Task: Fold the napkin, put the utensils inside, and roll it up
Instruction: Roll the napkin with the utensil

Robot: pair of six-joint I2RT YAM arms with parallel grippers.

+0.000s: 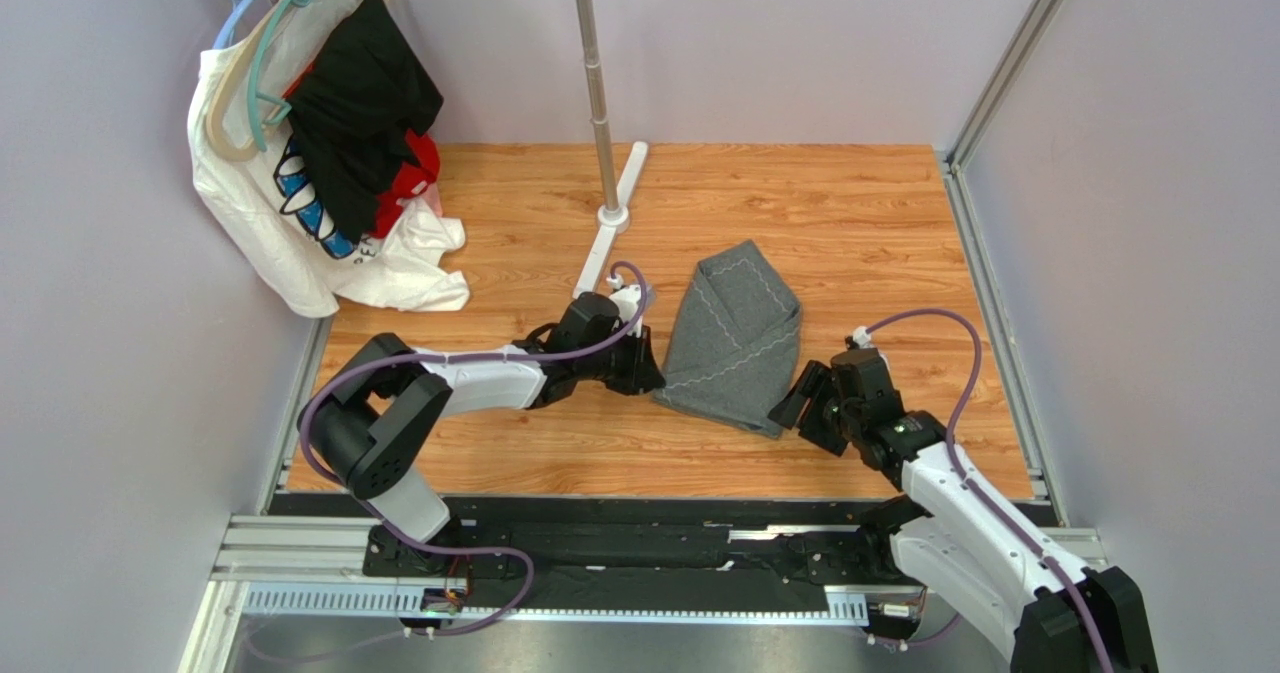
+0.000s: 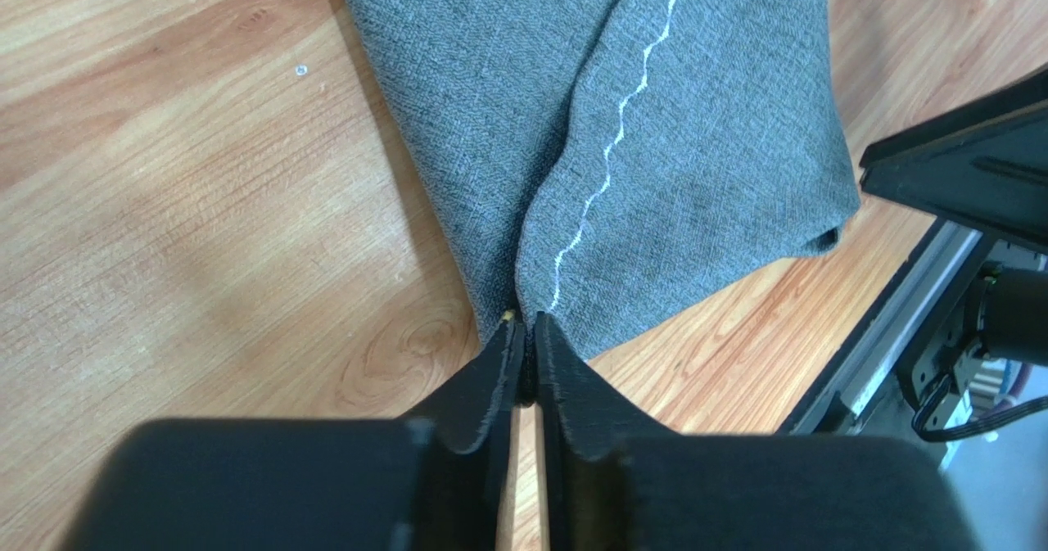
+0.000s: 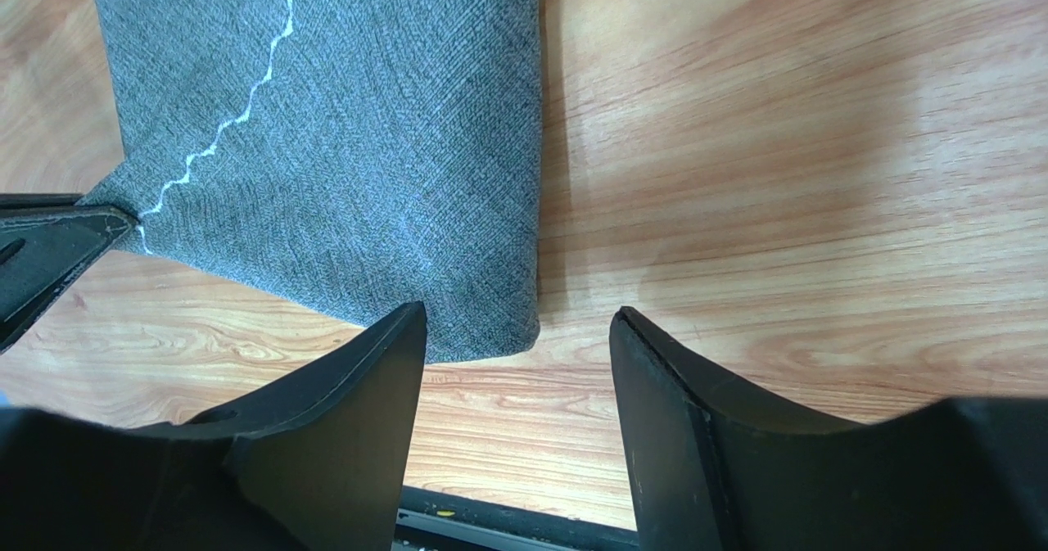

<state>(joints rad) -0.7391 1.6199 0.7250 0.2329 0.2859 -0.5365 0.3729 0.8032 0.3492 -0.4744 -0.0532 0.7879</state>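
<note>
Your left gripper (image 2: 527,324) meets the folded napkin (image 1: 736,336) at centre frame
Its jaws sit almost together, whether clamped you cannot tell; right gripper (image 3: 517,318) jaws apart, lower right

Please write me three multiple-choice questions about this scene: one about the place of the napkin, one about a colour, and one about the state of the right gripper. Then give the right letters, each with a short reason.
1. Where does the napkin lie?
A. On a hanger
B. On the table, between the left gripper and the right gripper
C. Under the right arm's base

2. What colour is the stitched line on the napkin?
A. Red
B. White
C. Black

3. How is the right gripper?
A. Open, holding nothing
B. Shut on the napkin
C. Shut on a fork

Answers:
1 B: the top view shows it folded on the wood, with one gripper at each side.
2 B: the wavy line is pale against the grey cloth.
3 A: the right wrist view shows a wide gap between the fingers, with nothing held in it.
</note>
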